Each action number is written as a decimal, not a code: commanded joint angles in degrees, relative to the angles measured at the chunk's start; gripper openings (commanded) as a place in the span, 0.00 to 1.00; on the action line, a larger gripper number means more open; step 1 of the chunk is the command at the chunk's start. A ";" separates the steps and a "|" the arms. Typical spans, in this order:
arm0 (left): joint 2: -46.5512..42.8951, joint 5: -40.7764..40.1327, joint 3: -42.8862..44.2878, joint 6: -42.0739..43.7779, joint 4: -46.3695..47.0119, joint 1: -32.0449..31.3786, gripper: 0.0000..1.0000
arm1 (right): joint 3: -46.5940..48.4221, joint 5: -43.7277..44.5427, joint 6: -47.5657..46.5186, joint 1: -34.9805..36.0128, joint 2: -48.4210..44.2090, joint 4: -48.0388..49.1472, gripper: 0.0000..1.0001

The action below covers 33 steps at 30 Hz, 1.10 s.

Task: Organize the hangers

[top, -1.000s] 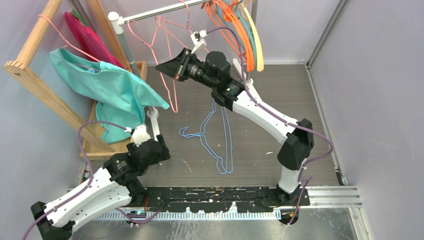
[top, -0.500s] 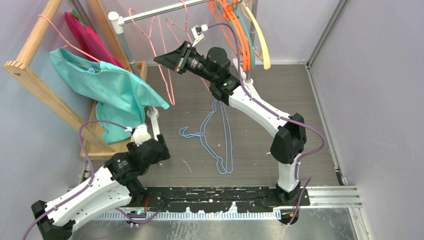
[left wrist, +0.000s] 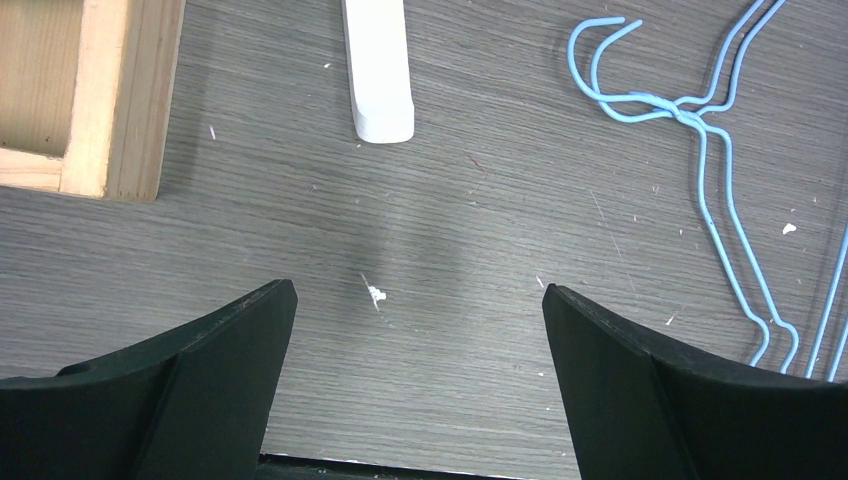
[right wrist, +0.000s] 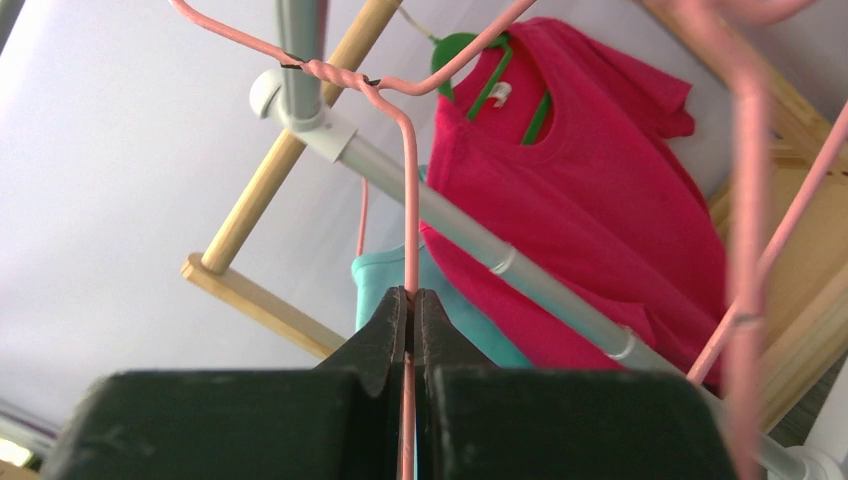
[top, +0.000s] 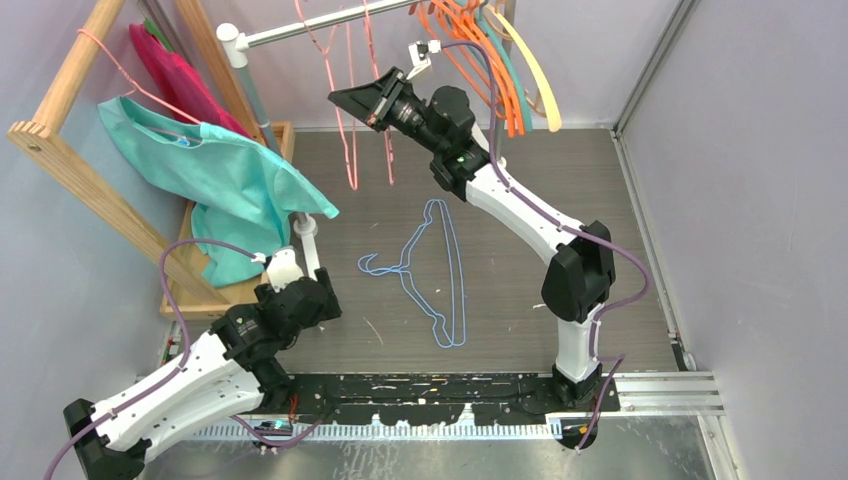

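care: right end effector clamped on pink hanger; seat it on rail above before letting go; left end effector apart

The right arm is rising and swinging toward the far right, and its elbow is shifting slightly left. The right gripper, clamped on a pink wire hanger, is carrying it along the silver rail to the right, so the wire is now hanging higher above the table. A second pink hanger beside it is sliding the same way. At the rail's right end, the orange hangers, the teal hanger and the cream hanger are swinging outward to the right.
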 commanded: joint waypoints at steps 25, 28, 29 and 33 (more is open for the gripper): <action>3.01 -0.03 0.39 -0.43 4.70 0.21 0.98 | -33.17 10.82 -16.45 -0.41 -30.93 -2.91 0.64; 4.45 0.17 0.24 -0.65 5.64 0.21 0.98 | -39.71 16.56 -23.57 2.15 -38.38 -9.13 0.65; 4.96 0.25 0.17 -0.74 5.84 0.21 0.98 | -42.05 18.87 -25.93 3.27 -40.53 -11.23 0.65; 6.35 0.10 -0.11 -0.90 7.05 0.15 0.98 | -50.21 30.21 -32.92 9.33 -48.00 -21.84 0.65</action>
